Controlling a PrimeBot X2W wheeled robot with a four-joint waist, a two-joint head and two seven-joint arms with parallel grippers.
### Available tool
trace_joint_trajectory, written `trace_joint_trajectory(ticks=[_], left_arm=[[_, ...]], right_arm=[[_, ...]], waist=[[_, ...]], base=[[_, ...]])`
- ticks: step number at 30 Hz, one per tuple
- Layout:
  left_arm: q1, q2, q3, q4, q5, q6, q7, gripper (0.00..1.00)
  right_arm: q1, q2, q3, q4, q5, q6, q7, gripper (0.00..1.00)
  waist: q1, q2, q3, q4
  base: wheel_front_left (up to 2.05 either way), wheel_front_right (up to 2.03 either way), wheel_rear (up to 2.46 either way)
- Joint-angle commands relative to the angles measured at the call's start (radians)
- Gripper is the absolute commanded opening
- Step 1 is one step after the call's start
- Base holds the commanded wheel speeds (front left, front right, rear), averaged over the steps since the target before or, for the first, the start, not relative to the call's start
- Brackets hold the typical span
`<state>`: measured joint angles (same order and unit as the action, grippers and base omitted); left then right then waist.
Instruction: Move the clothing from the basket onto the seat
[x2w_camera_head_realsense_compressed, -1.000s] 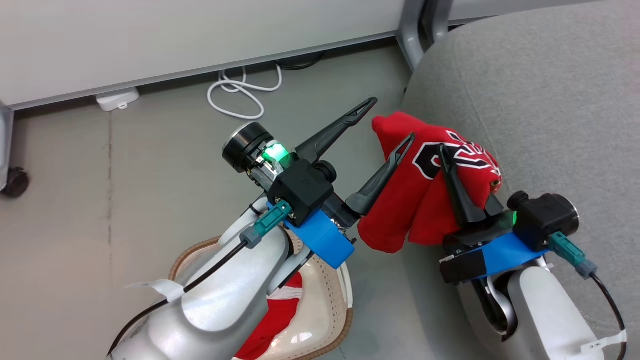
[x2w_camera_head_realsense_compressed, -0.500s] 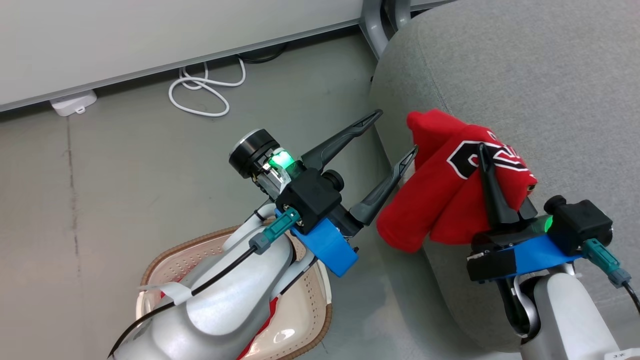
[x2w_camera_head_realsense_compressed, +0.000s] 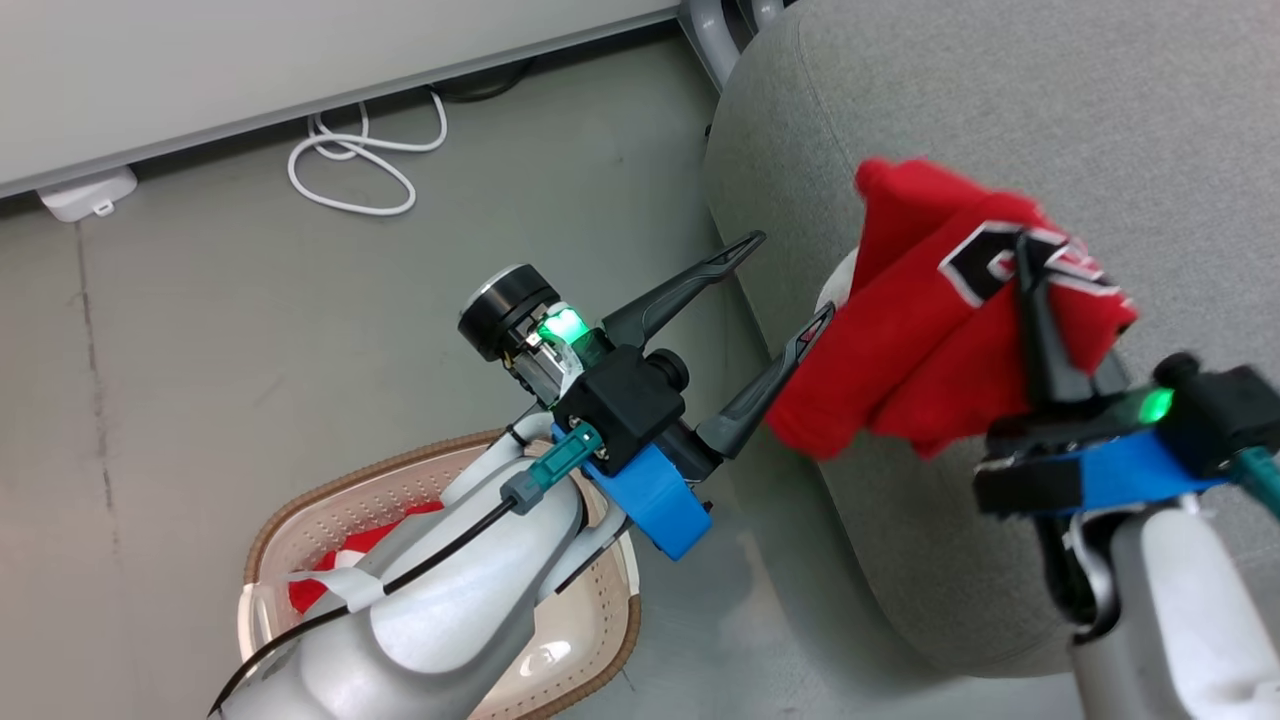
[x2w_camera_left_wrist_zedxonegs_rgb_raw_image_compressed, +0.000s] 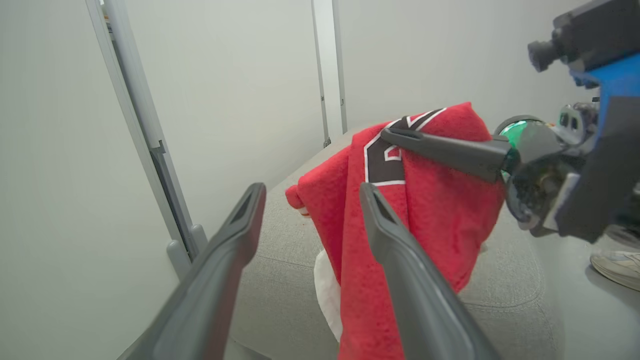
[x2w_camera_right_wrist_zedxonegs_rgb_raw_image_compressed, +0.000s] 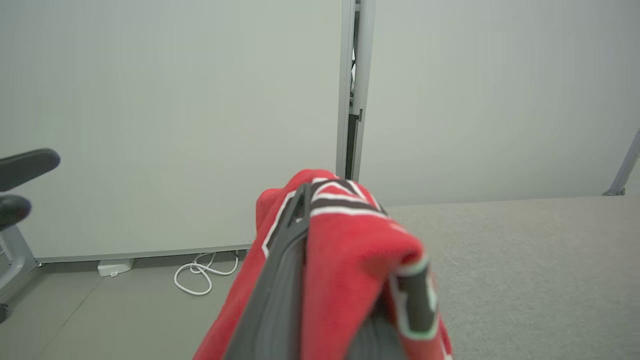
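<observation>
Biggest thing first: the seat (x2w_camera_head_realsense_compressed: 1050, 100) spreads out under and beyond the right pincer (x2w_camera_head_realsense_compressed: 1030, 260), with loads of bare grey cushion ahead of its tips. The basket (x2w_camera_head_realsense_compressed: 605, 610) sits on the floor behind the left pincer (x2w_camera_head_realsense_compressed: 790, 278), mostly tucked under that arm, and there's a second red garment (x2w_camera_head_realsense_compressed: 310, 600) lying inside it.

The jersey (x2w_camera_head_realsense_compressed: 900, 340) hangs from the right pincer, which is clamped tight on a bunch of it right by the lettering. The rest droops off toward the left pincer, over the seat's rounded edge. We can't tell whether the lowest fold brushes the cushion. The left pincer is spread wide with nothing in it, one finger just beside the hanging cloth.

We reckon this is the drop-off, and here's how we'd do it:
- Carry the right pincer further in over the cushion, away from that rounded edge. If it lets go here, the trailing half could drag the whole thing off onto the floor.
- Lower it until the cloth piles up and goes slack, then open up.
- Back out along the line of the fingers, so the tips don't snag a fold and pull it along.
- Hold the left pincer clear of the folds.

Then it's back to the basket for the other one.
</observation>
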<state>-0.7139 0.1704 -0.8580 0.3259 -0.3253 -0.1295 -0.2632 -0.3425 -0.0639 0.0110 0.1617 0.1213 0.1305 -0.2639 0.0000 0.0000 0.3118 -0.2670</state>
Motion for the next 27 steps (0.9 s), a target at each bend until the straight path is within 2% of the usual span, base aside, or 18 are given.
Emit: trace_joint_trajectory(ticks=[1, 9, 17, 27], left_arm=[[-0.013, 0.007, -0.001, -0.001, 0.006, -0.002, -0.002, 1.00], [-0.052, 0.022, -0.010, 0.001, 0.021, -0.002, -0.002, 1.00], [-0.116, 0.043, -0.048, 0.008, 0.029, -0.002, -0.002, 1.00], [-0.183, 0.068, -0.093, 0.009, 0.034, -0.001, -0.002, 1.00]], right_arm=[[-0.024, -0.010, -0.014, -0.012, -0.003, 0.000, -0.001, 0.00], [-0.184, -0.062, -0.105, -0.064, 0.001, 0.000, -0.001, 0.00], [-0.383, -0.168, -0.235, -0.101, -0.011, 0.000, -0.001, 0.00], [-0.563, -0.306, -0.429, -0.015, 0.006, 0.000, -0.001, 0.00]], waist=[[0.0000, 0.0000, 0.009, -0.001], [0.0000, 0.0000, 0.094, 0.000], [0.0000, 0.0000, 0.229, 0.005], [0.0000, 0.0000, 0.352, 0.019]], base=[[0.00, 0.00, 0.00], [0.00, 0.00, 0.00], [0.00, 0.00, 0.00], [0.00, 0.00, 0.00]])
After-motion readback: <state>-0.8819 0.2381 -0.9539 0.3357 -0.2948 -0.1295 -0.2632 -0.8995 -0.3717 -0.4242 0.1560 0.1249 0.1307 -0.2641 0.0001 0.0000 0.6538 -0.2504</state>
